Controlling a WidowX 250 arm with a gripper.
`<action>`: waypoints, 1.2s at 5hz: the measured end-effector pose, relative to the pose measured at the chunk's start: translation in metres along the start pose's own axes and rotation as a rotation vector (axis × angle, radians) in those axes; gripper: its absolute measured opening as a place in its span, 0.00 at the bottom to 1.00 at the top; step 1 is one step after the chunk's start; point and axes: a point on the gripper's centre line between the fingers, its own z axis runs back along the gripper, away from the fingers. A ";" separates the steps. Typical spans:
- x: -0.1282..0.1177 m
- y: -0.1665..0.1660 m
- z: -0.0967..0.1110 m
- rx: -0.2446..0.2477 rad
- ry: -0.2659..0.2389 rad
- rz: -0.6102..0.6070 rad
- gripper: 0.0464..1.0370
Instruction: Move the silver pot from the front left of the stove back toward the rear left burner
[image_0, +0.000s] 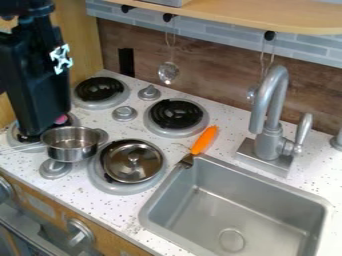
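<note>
Spreading widest, under everything else, as a speckled white counter (200, 114). Sinking into its right part as a metal sink (224, 200). Hanging at the left of the view as the black arm (33, 75), ending low over the front-left burner in a gripper (39, 127). Not revealing whether apart, together or clamped on anything; cannot be telling from here. Standing behind the sink as a grey faucet (268, 120).

Sitting just to the right of the gripper's lower end, and a little nearer the camera, as a small metal pot (70, 146). Appearing upright, opening upward, and lying nearer to the gripper than the metal lid (137, 172). Running its long axis roughly sideways across the view, from a thin handle trailing toward the left edge to a short grip at the right rim. Not showing surely whether touching the gripper or merely resting beside it.

Resting farther right over the front-right burner as that lid, pointing its knob up. Slanting between the back-right burner (175, 114) and the sink as an orange-handled tool (204, 140), reaching its metal end to the sink's rim. Peeking out beside the gripper's lower right edge, smallest, as a pink thing (62, 119), mostly hidden.
</note>
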 end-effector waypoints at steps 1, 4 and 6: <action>-0.001 0.001 -0.002 -0.001 0.011 0.001 0.96; 0.041 0.076 -0.020 -0.043 0.010 0.093 0.96; 0.093 0.137 -0.069 0.047 0.018 0.167 0.96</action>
